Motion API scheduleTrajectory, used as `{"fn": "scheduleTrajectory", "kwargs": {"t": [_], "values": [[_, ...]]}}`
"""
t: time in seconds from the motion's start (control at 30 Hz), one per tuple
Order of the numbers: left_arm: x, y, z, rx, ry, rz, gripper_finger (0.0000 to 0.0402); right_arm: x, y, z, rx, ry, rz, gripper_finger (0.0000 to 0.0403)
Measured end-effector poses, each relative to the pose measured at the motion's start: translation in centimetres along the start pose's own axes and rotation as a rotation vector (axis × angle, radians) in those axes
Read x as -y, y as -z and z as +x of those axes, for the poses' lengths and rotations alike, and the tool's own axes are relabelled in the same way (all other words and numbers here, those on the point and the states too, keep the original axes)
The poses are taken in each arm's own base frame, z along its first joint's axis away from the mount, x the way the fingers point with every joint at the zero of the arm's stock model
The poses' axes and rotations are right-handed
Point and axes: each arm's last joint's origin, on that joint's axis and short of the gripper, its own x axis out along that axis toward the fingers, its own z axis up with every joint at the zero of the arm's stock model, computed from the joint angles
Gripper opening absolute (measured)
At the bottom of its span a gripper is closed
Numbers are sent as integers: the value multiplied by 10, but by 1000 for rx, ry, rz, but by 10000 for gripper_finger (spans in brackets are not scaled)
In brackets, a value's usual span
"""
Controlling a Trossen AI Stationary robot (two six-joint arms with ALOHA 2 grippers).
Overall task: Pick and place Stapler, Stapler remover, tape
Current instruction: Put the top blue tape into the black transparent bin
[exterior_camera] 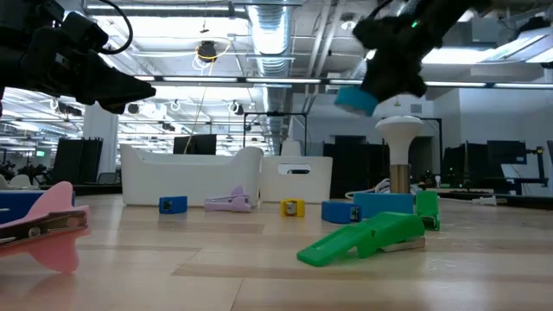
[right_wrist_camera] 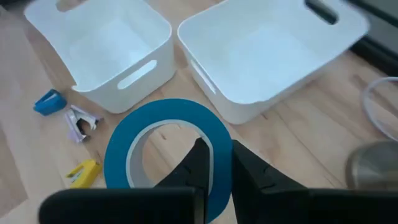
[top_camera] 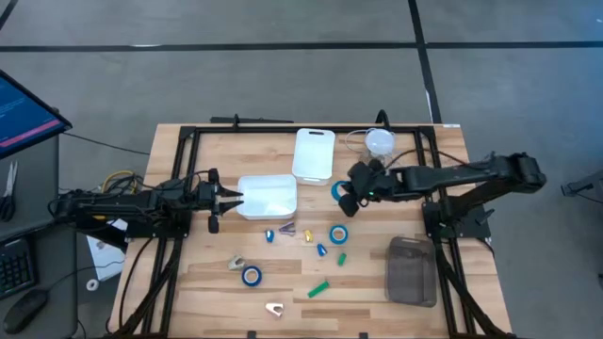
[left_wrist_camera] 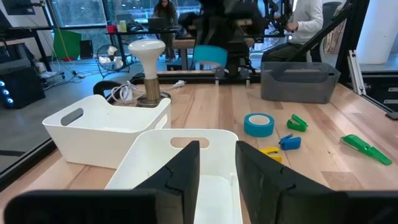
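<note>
My right gripper (top_camera: 347,195) is shut on one blue tape roll (right_wrist_camera: 163,149), held high above the table near the two white tubs (top_camera: 268,196) (top_camera: 314,153). In the low view the roll (exterior_camera: 355,99) hangs under that gripper (exterior_camera: 390,73). Two more blue rolls (top_camera: 337,234) (top_camera: 251,275) lie flat on the wood. A green stapler (top_camera: 318,289) lies toward the near edge. A purple staple remover (top_camera: 285,227) lies by the nearer tub, and a pale one (top_camera: 274,308) sits near the table's near edge. My left gripper (left_wrist_camera: 217,152) is open and hovers at that tub's left rim. My right gripper pinches the wall of the tape ring (right_wrist_camera: 219,134), with one finger (right_wrist_camera: 200,158) at the centre hole and the other (right_wrist_camera: 245,165) outside. The roll is lifted clear of the table and hangs tilted below the fingers.
A grey bin (top_camera: 412,270) stands at the near right. A white mushroom-shaped lamp (top_camera: 380,143) with a cable stands at the far edge. Small blue (top_camera: 269,235), yellow (top_camera: 308,235) and green (top_camera: 341,256) pieces lie scattered mid-table. People show in the room behind the table.
</note>
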Motion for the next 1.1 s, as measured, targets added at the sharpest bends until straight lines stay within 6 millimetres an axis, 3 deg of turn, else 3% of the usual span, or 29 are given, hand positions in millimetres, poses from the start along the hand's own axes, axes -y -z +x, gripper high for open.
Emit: {"fn": "scheduleTrajectory", "kwargs": {"t": [0.23, 0.5, 0.7, 1.1], "values": [[0, 0, 0, 4, 0, 0, 95, -2, 9, -26, 41, 48, 12, 26], [0, 0, 0, 5, 0, 0, 95, -6, 15, -27, 30, 54, 15, 26], [0, 0, 0, 5, 0, 0, 95, -13, 38, -37, -187, -16, 121, 26], [0, 0, 0, 5, 0, 0, 95, -30, 90, -75, -557, 5, 347, 26]]}}
